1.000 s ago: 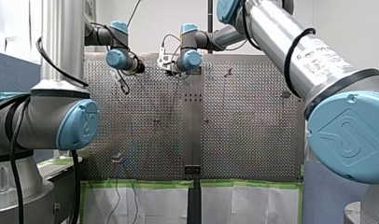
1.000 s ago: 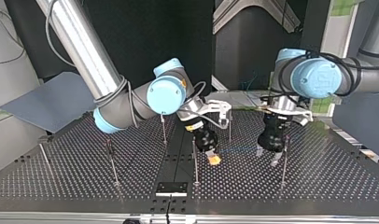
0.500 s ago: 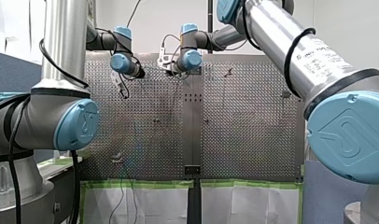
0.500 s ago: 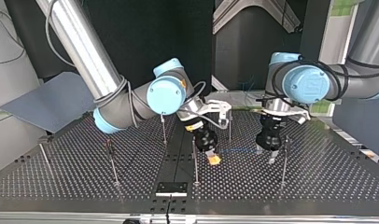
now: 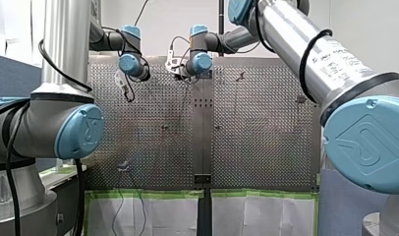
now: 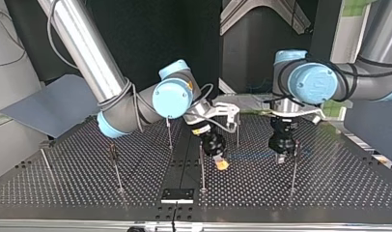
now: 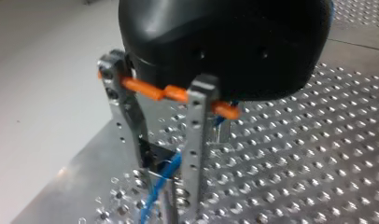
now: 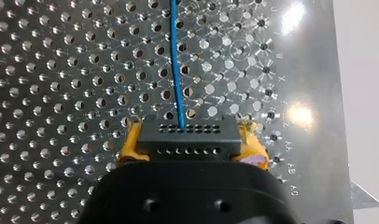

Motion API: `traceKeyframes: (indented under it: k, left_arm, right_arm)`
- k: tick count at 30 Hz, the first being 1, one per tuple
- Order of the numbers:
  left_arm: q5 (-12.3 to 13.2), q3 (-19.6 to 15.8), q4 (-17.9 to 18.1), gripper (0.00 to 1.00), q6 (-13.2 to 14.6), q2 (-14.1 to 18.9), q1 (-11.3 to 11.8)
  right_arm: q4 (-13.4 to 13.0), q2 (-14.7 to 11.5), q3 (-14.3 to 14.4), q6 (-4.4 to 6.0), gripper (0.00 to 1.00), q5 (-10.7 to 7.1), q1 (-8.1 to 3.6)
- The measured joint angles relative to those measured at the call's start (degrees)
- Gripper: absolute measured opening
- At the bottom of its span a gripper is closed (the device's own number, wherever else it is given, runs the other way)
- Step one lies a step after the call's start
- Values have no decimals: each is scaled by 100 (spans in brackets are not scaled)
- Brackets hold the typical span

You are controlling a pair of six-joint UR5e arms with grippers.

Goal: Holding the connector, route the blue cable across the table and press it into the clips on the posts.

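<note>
Right end effector (image 6: pixel 221 163) gripping connector (image 8: pixel 187 134), left end effector (image 6: pixel 282 156) shifted sideways, grip unclear

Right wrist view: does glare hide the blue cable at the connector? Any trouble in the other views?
Right wrist view: no, bright glare patches sit on the table beside the connector, off the blue cable. Left wrist view: cable soft at my left gripper. Top view: cable faint on dark table.

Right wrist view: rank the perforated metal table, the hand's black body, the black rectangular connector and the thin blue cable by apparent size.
1. perforated metal table
2. black body of my right hand, enlarged by nearness to the camera
3. black rectangular connector
4. thin blue cable, long but narrow
</note>
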Motion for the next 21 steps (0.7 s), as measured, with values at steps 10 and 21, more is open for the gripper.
traceKeyframes:
  k: [10, 21]
  left_arm:
    - [-507, -441, -189, 0, 225, 370, -191]
    - [-667, -1004, 287, 0, 251, 515, -362]
  right_arm:
    - [19, -1, 326, -28, 0, 9, 33]
    - [21, -1, 850, -107, 0, 20, 79]
